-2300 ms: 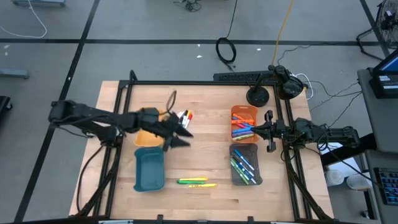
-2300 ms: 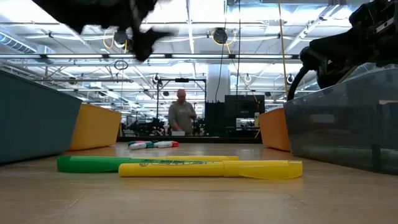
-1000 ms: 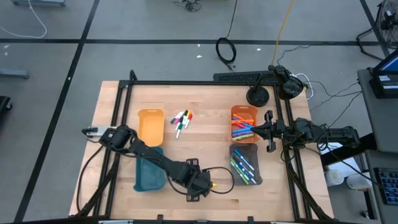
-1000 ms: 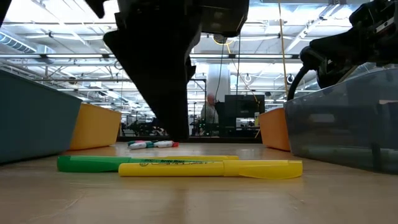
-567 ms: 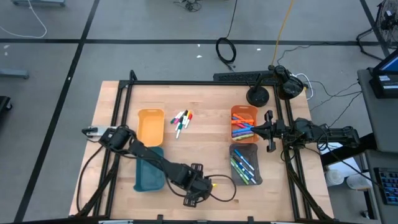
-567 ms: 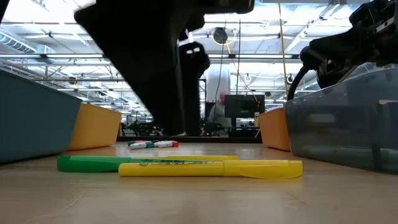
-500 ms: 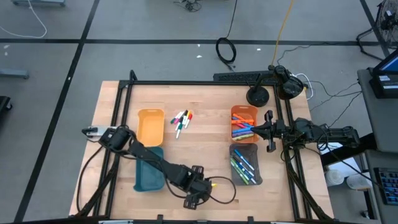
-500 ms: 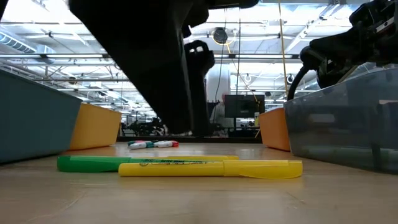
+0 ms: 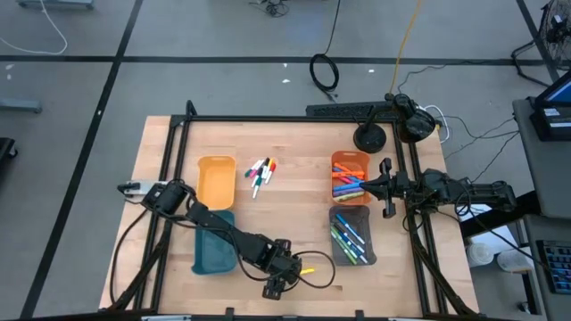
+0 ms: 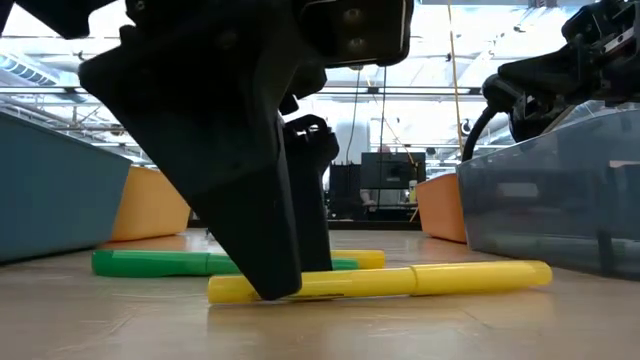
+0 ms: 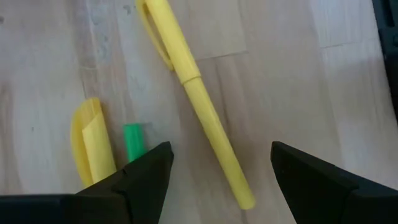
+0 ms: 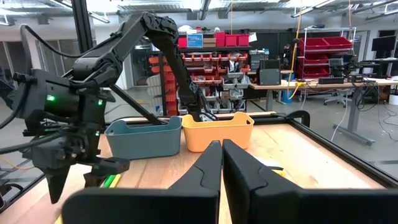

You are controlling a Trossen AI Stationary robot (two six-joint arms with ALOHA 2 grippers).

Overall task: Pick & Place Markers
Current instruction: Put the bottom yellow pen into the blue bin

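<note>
Left gripper (image 11: 217, 165) wide open, nothing held, fingertips down at the table straddling the yellow marker (image 11: 202, 109); marker lies askew between the jaws, just right of the teal tray (image 9: 214, 245). Green marker (image 10: 160, 263) just beside it, on the far side. Best to centre on the yellow barrel, close squarely, avoid catching the green one. Right gripper (image 12: 221, 165) shut, empty, parked beside the orange tray (image 9: 350, 162).

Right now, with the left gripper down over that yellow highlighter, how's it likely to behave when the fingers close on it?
The yellow highlighter looks like a straight, rigid plastic barrel, so it should stay stiff. It lies askew between the open fingers of the left gripper, so closing may swivel it first. Its smooth round body could roll or slip on the bare table.
</note>
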